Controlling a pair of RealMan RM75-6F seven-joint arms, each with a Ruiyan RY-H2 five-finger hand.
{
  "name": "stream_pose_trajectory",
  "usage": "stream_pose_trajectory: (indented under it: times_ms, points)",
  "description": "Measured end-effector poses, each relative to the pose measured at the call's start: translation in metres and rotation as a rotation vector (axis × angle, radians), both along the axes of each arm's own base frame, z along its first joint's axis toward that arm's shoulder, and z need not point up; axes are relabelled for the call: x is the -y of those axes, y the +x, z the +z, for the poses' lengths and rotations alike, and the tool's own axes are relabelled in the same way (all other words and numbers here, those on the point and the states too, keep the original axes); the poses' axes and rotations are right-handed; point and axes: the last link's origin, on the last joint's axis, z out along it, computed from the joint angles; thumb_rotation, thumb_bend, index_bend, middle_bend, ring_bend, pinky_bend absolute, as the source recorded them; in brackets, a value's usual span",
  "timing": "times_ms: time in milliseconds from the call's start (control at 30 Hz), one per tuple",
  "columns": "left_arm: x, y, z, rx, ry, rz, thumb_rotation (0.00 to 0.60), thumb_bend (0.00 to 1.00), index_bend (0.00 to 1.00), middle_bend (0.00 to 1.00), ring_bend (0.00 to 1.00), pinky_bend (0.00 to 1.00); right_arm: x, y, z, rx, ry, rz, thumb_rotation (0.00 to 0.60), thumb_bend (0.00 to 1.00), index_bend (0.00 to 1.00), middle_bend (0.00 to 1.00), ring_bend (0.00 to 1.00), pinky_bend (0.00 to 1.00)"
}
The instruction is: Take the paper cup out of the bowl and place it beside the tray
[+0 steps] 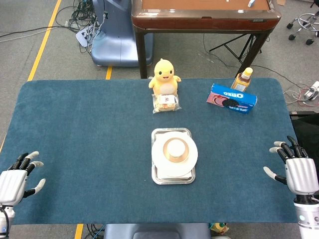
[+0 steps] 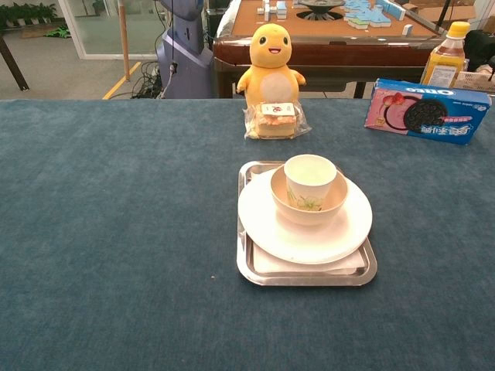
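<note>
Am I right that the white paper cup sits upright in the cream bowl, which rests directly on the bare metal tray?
Not quite: the chest view shows the cream bowl resting on a white round plate, which lies on the metal tray. The white paper cup does stand upright in it.

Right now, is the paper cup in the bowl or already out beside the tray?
Still in. The paper cup stands upright inside the bowl, on the plate on the tray; neither hand touches it.

A blue-covered table (image 1: 89,149) carries a metal tray (image 2: 255,277) at centre, a yellow plush duck (image 1: 164,75) and snack packet (image 1: 167,103) far, cookie box (image 1: 232,98) and juice bottle (image 1: 243,79) far right.
</note>
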Motion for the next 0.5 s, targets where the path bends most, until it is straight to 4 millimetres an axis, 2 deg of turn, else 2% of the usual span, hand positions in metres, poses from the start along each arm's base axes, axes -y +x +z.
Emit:
stream_pose_trajectory:
  times_ms: [500]
  points:
    - [-0.0019,-0.0003,-0.0044,-0.001,-0.024,0.02,0.6,0.27,0.38,0.25,0.16,0.35,-0.0018,0.0021,-0.0001,0.041,0.065,0.001,0.6,0.03,0.42,0.35,0.19,0.29]
